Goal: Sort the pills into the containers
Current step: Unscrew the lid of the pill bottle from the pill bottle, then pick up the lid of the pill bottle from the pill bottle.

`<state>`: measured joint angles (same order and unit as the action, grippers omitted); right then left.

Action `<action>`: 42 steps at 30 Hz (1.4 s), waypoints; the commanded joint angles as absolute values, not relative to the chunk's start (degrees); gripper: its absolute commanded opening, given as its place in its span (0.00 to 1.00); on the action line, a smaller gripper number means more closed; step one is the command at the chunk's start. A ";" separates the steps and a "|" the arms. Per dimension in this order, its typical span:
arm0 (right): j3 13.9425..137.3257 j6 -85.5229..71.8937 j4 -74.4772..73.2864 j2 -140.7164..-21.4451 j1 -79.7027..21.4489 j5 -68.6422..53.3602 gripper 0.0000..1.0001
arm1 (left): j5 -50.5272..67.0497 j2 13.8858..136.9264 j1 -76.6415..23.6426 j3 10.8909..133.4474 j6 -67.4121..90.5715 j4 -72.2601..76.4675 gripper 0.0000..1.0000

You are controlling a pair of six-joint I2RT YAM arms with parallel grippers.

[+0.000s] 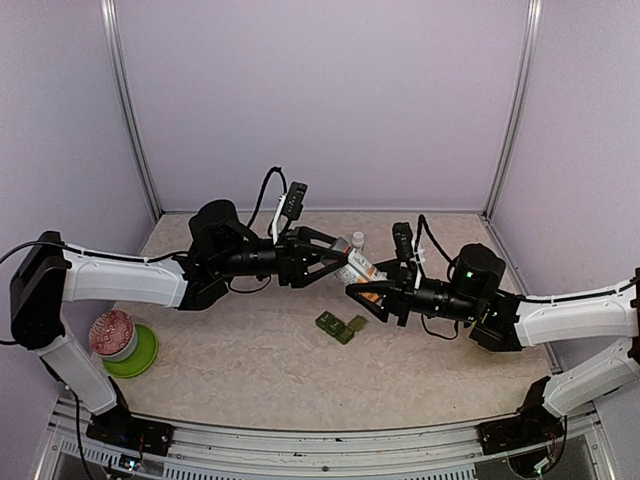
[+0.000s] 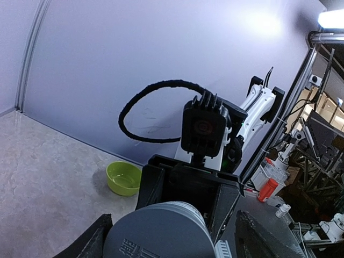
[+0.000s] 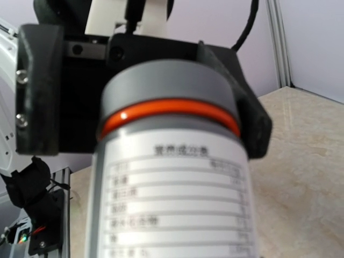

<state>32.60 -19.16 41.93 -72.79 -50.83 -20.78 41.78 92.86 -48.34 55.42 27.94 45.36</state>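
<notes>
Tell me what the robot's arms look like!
The left arm and right arm are smooth white tubes joined by chunky round black joints. The ends are black, with pointy black fingers. A curly black cable loops over the left wrist, and a tiny green light glows on the right arm.

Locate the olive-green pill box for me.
In the top view, the pill box lies on the table near centre, just below the bottle that the right hand holds.

Bottle (image 3: 172,161) with matt grey plastic cap (image 3: 166,86) and smooth paper label (image 3: 177,215); table (image 1: 250,370) dull, speckled like stone; bowl (image 2: 123,178) glossy plastic
</notes>
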 commanded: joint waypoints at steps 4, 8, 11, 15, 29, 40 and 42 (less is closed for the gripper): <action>32.00 -18.31 42.96 -71.89 -50.85 -21.05 0.21 | 40.74 90.96 -47.43 53.70 28.65 47.58 0.64; 31.45 -18.19 43.27 -71.49 -50.86 -20.67 0.21 | 41.10 91.26 -47.21 53.70 29.97 48.64 0.51; 31.10 -17.28 43.17 -70.97 -50.86 -20.51 0.21 | 41.63 91.64 -47.07 53.45 31.82 50.18 0.48; 30.59 -15.12 42.59 -70.14 -50.86 -19.94 0.21 | 40.71 91.74 -46.52 53.12 36.95 51.63 0.47; 29.79 -10.09 41.82 -69.70 -50.85 -17.68 0.20 | 26.46 88.39 -47.25 55.27 40.06 36.85 0.46; 28.37 -10.04 45.53 -68.46 -50.88 -19.92 0.18 | 22.29 86.52 -46.50 55.53 37.27 32.88 0.47; 27.70 -9.94 46.32 -67.33 -50.87 -20.52 0.18 | 19.90 85.79 -45.73 55.54 35.23 29.76 0.47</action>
<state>29.10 -10.96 41.78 -70.48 -50.87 -19.00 24.86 88.88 -47.05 53.93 39.05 34.87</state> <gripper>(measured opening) 0.529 0.523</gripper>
